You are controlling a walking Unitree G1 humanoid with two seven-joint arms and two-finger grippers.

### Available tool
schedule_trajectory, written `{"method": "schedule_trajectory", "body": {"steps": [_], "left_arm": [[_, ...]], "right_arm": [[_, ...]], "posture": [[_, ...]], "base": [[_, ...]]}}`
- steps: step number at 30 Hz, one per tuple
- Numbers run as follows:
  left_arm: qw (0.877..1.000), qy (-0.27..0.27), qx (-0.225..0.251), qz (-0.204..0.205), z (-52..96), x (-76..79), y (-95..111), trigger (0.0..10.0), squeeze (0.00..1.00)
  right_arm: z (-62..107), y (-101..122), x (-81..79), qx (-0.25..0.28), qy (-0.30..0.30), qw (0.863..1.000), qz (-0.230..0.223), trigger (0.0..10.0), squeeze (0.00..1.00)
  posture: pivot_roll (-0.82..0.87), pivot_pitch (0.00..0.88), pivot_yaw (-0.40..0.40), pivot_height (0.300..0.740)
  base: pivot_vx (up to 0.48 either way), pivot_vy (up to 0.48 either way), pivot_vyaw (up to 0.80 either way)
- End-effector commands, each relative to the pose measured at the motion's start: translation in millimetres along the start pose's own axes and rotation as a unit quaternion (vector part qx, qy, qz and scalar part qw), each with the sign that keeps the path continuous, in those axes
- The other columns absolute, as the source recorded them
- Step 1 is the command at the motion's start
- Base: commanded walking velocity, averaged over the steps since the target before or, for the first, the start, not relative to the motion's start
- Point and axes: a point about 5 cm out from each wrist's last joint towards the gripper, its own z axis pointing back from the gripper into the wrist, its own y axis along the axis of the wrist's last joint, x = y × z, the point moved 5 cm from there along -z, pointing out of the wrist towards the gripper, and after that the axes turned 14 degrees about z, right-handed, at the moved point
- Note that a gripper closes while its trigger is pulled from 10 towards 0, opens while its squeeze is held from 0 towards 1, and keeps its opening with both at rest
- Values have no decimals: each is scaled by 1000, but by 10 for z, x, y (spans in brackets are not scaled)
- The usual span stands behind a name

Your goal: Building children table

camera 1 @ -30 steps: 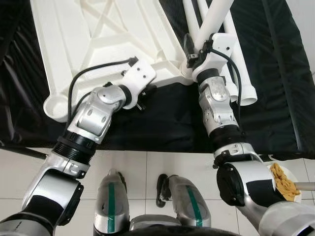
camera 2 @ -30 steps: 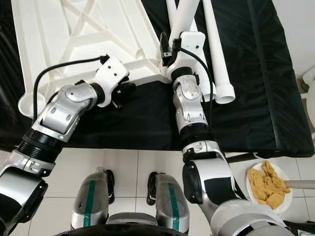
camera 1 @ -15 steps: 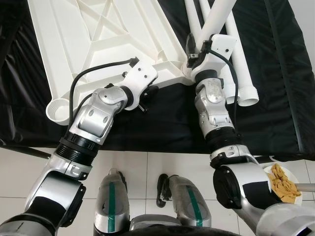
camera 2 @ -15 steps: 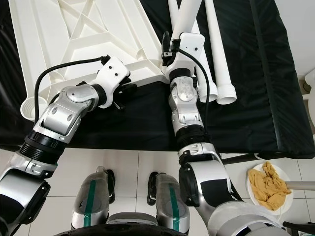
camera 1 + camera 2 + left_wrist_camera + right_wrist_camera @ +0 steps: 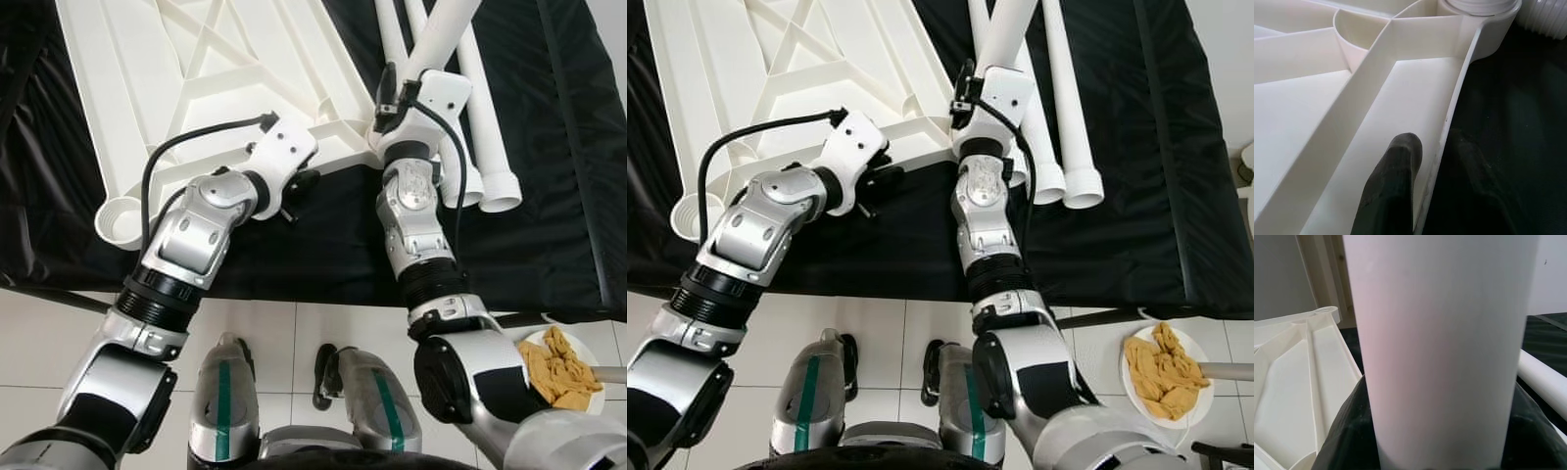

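The left end effector is pinching the near rim of the upturned tabletop. Right of it, the right end effector is gripping a white leg seated in the tabletop's corner socket. If that leg is tilting, it could be jamming or popping out.

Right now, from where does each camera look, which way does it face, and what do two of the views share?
Left eye view: on the head, looking down at the upturned white tabletop; both silver arms and the legs show.
Right eye view: beside it, same scene; a crumpled yellow cloth on a round white thing on the floor.
Left wrist view: along the left pincer, one black finger inside the tabletop's edge rib.
Right wrist view: along the right pincer, clamped on the white table leg.
Shared: both wrist views show the tabletop's ribbed underside.
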Motion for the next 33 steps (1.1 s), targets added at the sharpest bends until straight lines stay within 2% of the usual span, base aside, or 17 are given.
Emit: {"method": "schedule_trajectory", "body": {"steps": [1, 6, 7, 17, 26, 27, 28, 29, 33], "left_arm": [[999, 15, 33, 10, -18, 55, 123, 0, 0], [999, 15, 30, 12, -19, 54, 116, 0, 0], [1000, 16, 27, 5, -23, 57, 112, 10000, 0], [1000, 21, 16, -2, -36, 42, 93, 10000, 0], [1000, 22, 15, -3, -28, 26, 95, 10000, 0], [1000, 23, 15, -3, -28, 24, 96, 10000, 0], [1000, 23, 15, -3, -28, 24, 96, 10000, 0], [1000, 23, 15, -4, -28, 24, 98, 10000, 0], [1000, 23, 15, -4, -28, 22, 100, 10000, 0]], "right_arm": [[258, -577, 41, -114, -19, 993, 2, 10000, 0], [262, -592, 19, -119, -16, 993, -6, 10000, 0], [263, -597, -11, -121, -6, 993, -11, 10000, 0], [262, -562, -140, -109, 50, 992, -36, 10000, 0], [210, -579, -71, -108, 80, 990, -37, 10000, 0], [200, -573, -55, -105, 84, 990, -40, 10000, 290], [200, -573, -55, -105, 84, 990, -40, 10000, 290], [192, -567, -43, -103, 89, 990, -44, 10000, 1000], [187, -558, -41, -100, 95, 989, -48, 10000, 1000]], "posture": [[123, 118, -56, 740], [124, 114, -55, 740], [124, 110, -54, 740], [122, 96, -48, 740], [118, 97, -47, 740], [118, 97, -47, 740], [118, 97, -47, 740], [117, 97, -47, 740], [117, 99, -47, 740]], "base": [[0, 0, 0], [0, 0, 0], [0, 0, 0], [0, 0, 0], [0, 0, 0], [0, 0, 0], [0, 0, 0], [0, 0, 0], [0, 0, 0]]}}
